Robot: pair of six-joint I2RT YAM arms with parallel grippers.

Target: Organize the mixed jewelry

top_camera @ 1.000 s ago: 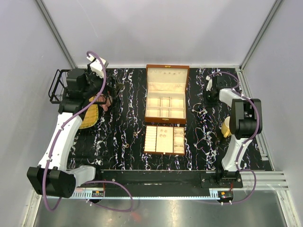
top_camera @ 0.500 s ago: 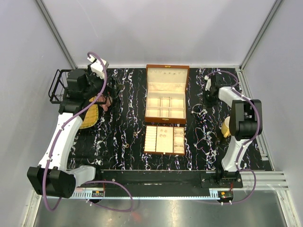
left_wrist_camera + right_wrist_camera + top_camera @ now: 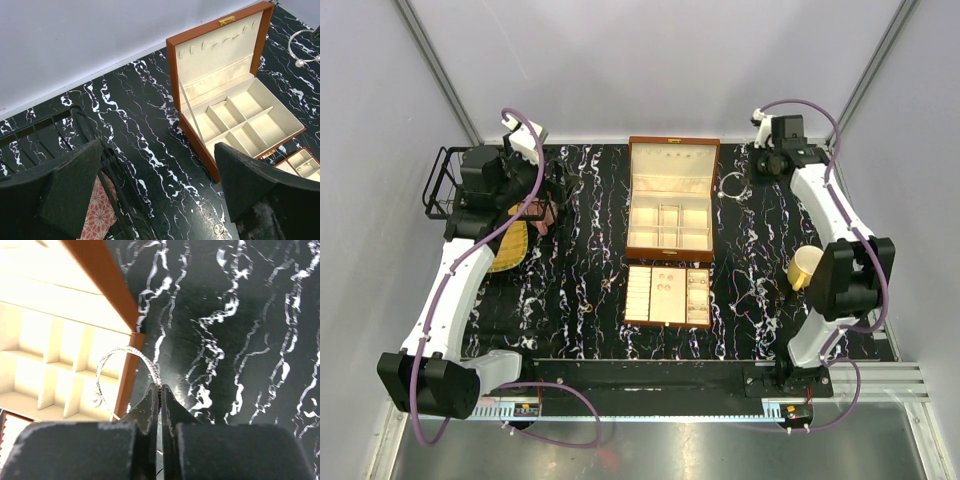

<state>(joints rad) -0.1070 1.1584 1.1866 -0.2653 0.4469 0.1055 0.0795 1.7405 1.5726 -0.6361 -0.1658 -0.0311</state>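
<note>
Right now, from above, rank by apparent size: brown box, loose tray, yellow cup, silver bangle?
1. brown box
2. loose tray
3. yellow cup and silver bangle: too alike to rank

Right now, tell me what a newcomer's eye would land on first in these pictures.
First, the open brown box at the back centre of the black marble table, its cream compartments bare and its tray lying just in front. Next, the right gripper, shut on a pale bangle and holding it just off the box's right side. The left gripper hangs open at the far left.
</note>
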